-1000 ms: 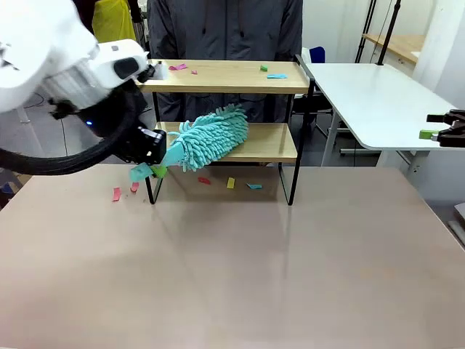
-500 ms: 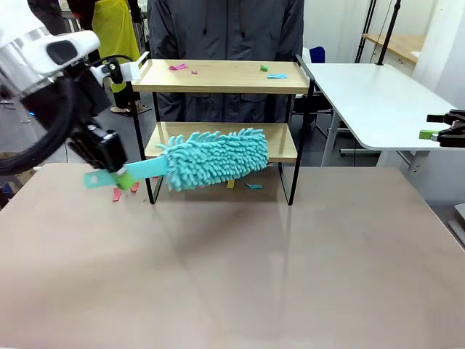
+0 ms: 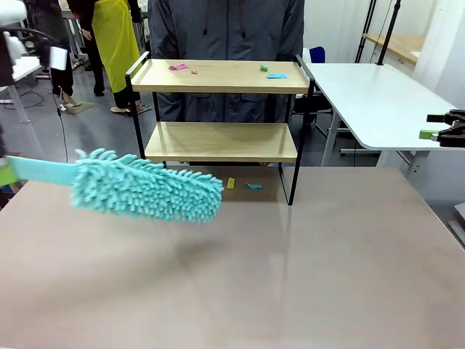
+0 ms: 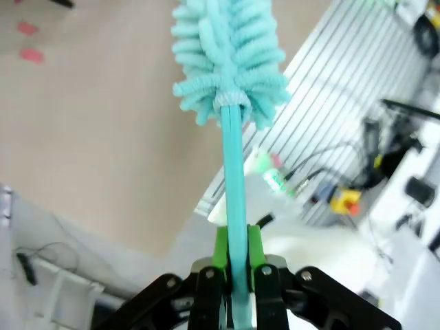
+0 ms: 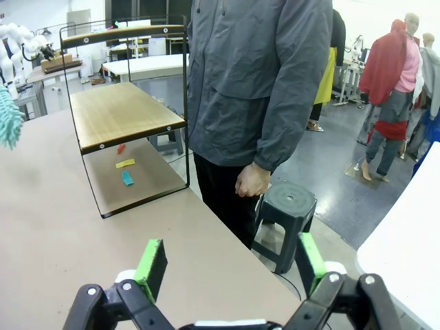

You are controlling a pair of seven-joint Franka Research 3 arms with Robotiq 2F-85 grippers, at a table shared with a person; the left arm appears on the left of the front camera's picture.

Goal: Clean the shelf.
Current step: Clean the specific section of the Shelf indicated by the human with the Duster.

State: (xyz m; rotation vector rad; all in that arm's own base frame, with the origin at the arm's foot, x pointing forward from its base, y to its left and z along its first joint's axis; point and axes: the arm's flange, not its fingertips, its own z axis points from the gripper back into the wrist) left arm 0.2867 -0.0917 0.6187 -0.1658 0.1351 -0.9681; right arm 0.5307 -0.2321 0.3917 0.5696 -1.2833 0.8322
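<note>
The shelf (image 3: 221, 142) stands at the table's far side in front of a person. Its top board (image 3: 225, 75) carries pink, green and blue paper scraps (image 3: 178, 67); its lower board is bare. A fluffy teal duster (image 3: 149, 191) hangs level over the table, left of and in front of the shelf, with its handle (image 3: 36, 171) running off the left edge. In the left wrist view my left gripper (image 4: 234, 251) is shut on that handle, the duster head (image 4: 227, 62) pointing away. My right gripper (image 5: 230, 265) is open and holds nothing; it sits far right (image 3: 437, 126).
Yellow (image 3: 231, 183) and blue (image 3: 253, 186) scraps lie on the table under the shelf. Pink scraps (image 4: 27, 41) lie on the table near the duster. A person (image 5: 261, 82) stands behind the shelf, a stool (image 5: 289, 199) beside them. A white side table (image 3: 378, 102) stands at the right.
The duster has come off the lower board and swung left and up over the table. My left arm has drawn back out of the picture's left edge.
</note>
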